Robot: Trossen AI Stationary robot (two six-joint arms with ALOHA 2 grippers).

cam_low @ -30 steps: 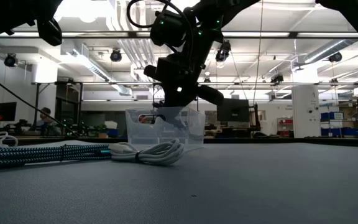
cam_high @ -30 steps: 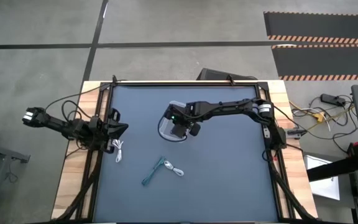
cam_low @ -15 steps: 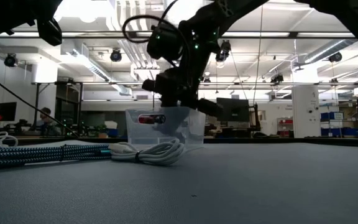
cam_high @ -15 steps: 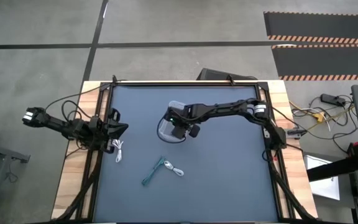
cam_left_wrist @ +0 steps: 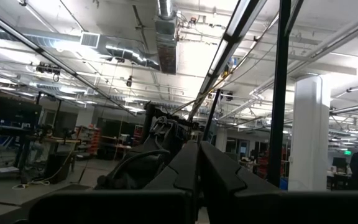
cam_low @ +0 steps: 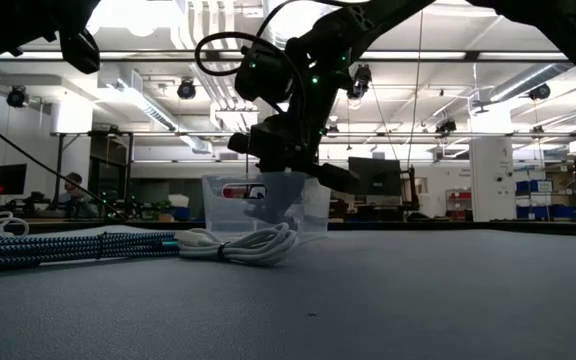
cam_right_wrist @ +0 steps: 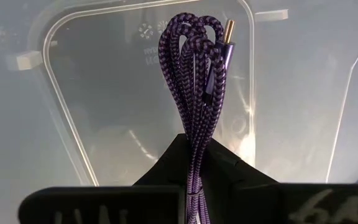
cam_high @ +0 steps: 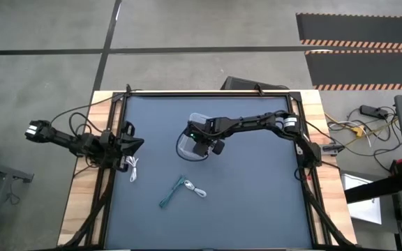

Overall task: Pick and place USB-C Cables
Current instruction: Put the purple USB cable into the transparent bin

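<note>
Over clear bin (cam_high: 189,141) — right gripper (cam_right_wrist: 194,163) clamped on purple cable (cam_right_wrist: 199,81), bundle's long axis running straight out from fingers toward bin floor, gold-tipped plug at far end. Braided, looped, folded. Teal cable (cam_high: 171,192) and white cable (cam_high: 199,191) touching, well apart from bin; second white cable (cam_high: 133,167) by left gripper (cam_high: 135,144), fingers pressed together, empty.

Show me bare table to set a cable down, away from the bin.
Free: the mat's right half, from the clear plastic bin out to the right arm's base, and the near strip. Crowded: the teal braided cable with a white coiled cable, another white cable by the left gripper.
</note>
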